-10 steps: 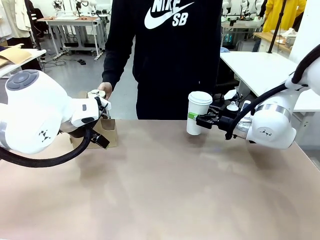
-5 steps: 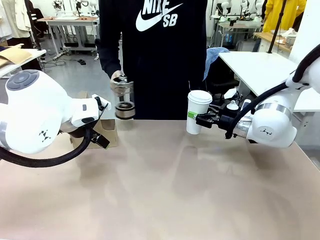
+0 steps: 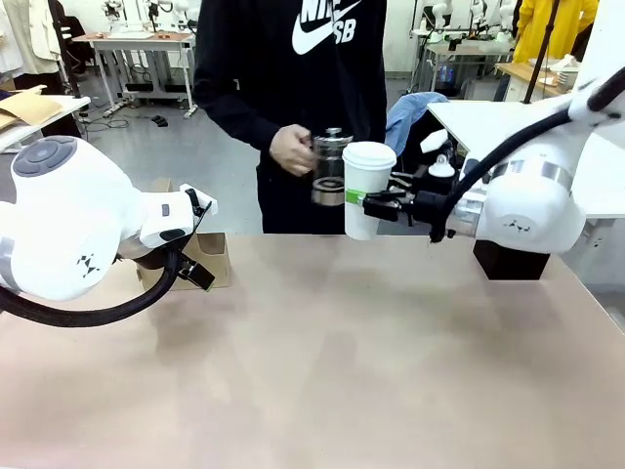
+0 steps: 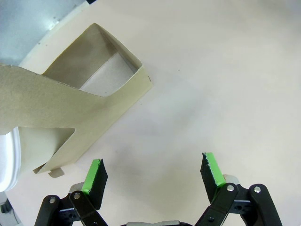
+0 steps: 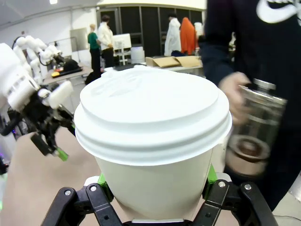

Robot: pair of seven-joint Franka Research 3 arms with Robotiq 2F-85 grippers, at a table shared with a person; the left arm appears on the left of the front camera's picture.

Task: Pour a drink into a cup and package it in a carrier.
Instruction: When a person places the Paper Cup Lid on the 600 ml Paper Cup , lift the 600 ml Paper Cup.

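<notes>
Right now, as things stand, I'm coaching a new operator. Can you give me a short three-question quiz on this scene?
1. True or false: the white cup clamped in the right gripper has no lid.
2. What does the person's hand hold? A) a glass pitcher B) a paper bag C) a spoon
3. Fill in: the left gripper stands ___ beside the cardboard carrier.
Key: 1 false; 2 A; 3 open.
</notes>
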